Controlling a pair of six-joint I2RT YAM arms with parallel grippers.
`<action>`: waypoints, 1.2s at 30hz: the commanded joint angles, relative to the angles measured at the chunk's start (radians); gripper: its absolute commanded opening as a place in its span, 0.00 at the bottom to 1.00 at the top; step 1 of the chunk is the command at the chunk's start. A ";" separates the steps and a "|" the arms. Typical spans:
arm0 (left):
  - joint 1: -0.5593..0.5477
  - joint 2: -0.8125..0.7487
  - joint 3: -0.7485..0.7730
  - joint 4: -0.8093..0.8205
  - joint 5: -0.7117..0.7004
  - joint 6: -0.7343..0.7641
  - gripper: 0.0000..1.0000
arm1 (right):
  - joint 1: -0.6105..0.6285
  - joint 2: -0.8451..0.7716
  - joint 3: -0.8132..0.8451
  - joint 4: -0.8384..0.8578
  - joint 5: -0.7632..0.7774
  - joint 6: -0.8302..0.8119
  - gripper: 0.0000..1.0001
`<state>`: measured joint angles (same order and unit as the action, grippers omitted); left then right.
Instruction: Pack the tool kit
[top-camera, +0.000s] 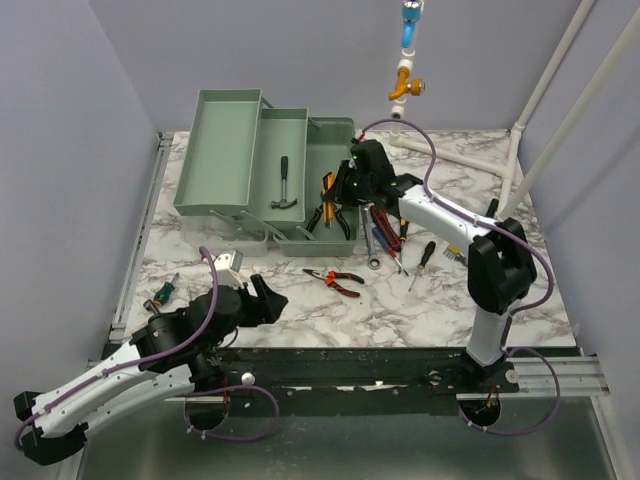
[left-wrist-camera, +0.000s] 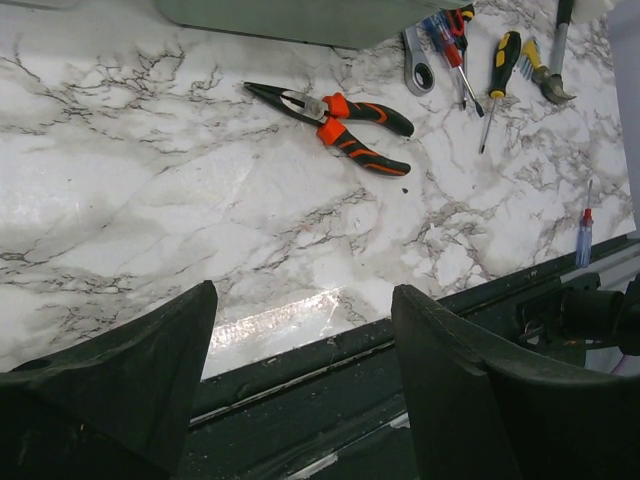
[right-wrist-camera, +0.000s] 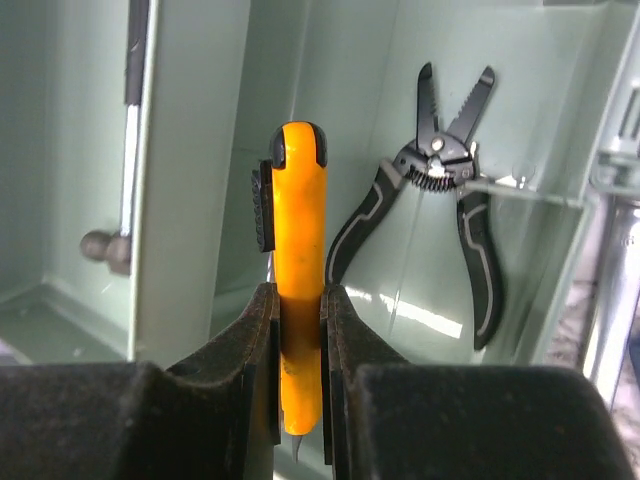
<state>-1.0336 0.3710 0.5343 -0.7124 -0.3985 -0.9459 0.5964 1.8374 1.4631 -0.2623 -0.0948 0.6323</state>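
The green toolbox (top-camera: 230, 150) stands open at the back left, with a hammer (top-camera: 284, 185) in its tray. My right gripper (top-camera: 345, 188) hangs over the main compartment, shut on an orange utility knife (right-wrist-camera: 298, 200), which is held upright between the jaws (right-wrist-camera: 298, 320). Black wire strippers (right-wrist-camera: 440, 200) lie in the compartment beside it. My left gripper (left-wrist-camera: 305, 300) is open and empty above the table's front edge. Orange-handled pliers (top-camera: 335, 279) lie on the marble ahead of it and also show in the left wrist view (left-wrist-camera: 340, 118).
Several screwdrivers (top-camera: 420, 265) and a wrench (top-camera: 372, 250) lie on the marble right of the toolbox. A small green screwdriver (top-camera: 163, 292) lies at the left edge. A pipe fitting (top-camera: 405, 75) hangs at the back. White pipes run along the right side.
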 joint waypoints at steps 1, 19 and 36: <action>0.004 0.005 -0.003 0.029 0.035 0.007 0.73 | 0.014 0.113 0.098 -0.051 0.090 -0.042 0.04; 0.006 0.081 -0.019 0.097 0.065 0.028 0.73 | 0.036 0.121 0.155 -0.095 0.133 -0.041 0.54; 0.009 0.321 -0.014 0.327 0.208 0.137 0.80 | -0.047 -0.391 -0.233 -0.193 0.552 -0.102 0.67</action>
<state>-1.0283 0.6758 0.5190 -0.4675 -0.2523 -0.8566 0.6041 1.5253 1.3373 -0.4061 0.3008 0.5472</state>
